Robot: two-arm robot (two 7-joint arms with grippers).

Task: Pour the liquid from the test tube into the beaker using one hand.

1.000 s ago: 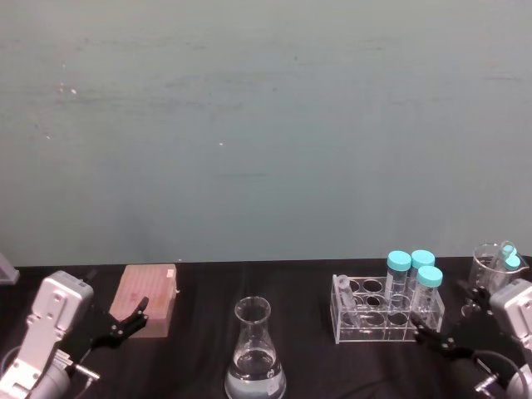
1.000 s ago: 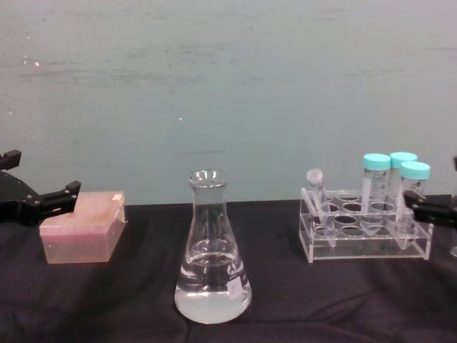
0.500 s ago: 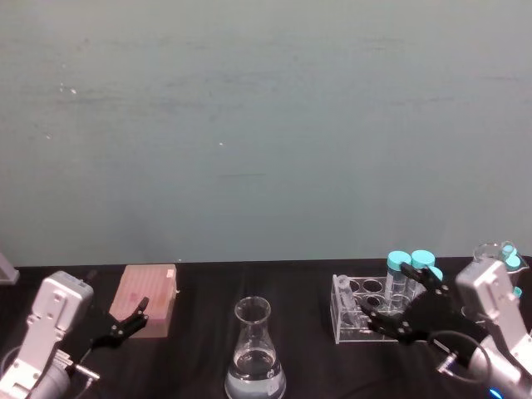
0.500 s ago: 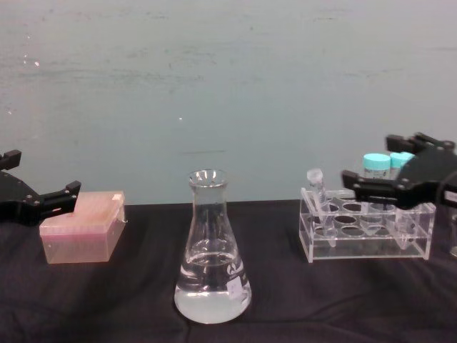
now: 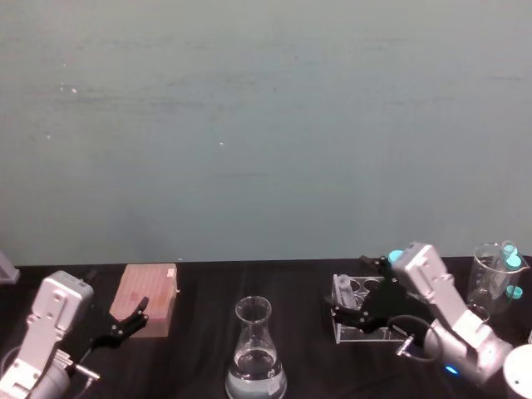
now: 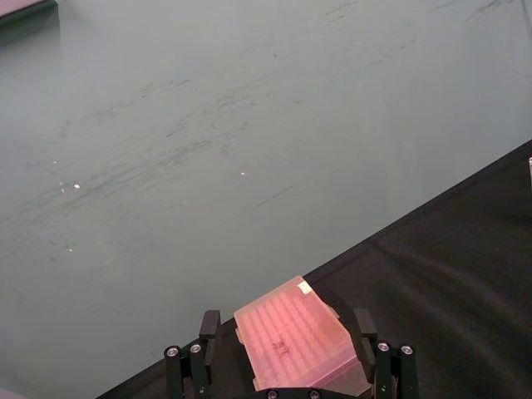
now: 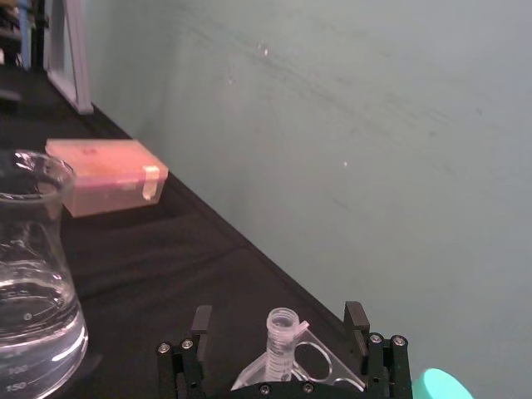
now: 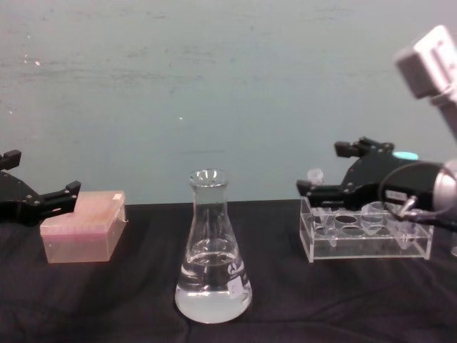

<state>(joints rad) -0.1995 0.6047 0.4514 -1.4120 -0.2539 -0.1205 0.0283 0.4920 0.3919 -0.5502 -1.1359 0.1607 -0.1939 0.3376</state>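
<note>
Jaws on our right gripper [image 7: 278,317] stand spread wide, one either side of the small clear plastic test tube [image 7: 281,339], which sits upright at the left end of the clear acrylic rack [image 8: 368,246]; nothing is grasped. We judge the task barely begun: gripping, lifting, carrying and tipping remain. Our large clear glass conical beaker [image 8: 212,243] stands well apart to the left on the black surface [image 8: 107,307], with open room between. Our left gripper [image 8: 44,201] idles, jaws spread, beside the pink box [image 8: 82,236].
</note>
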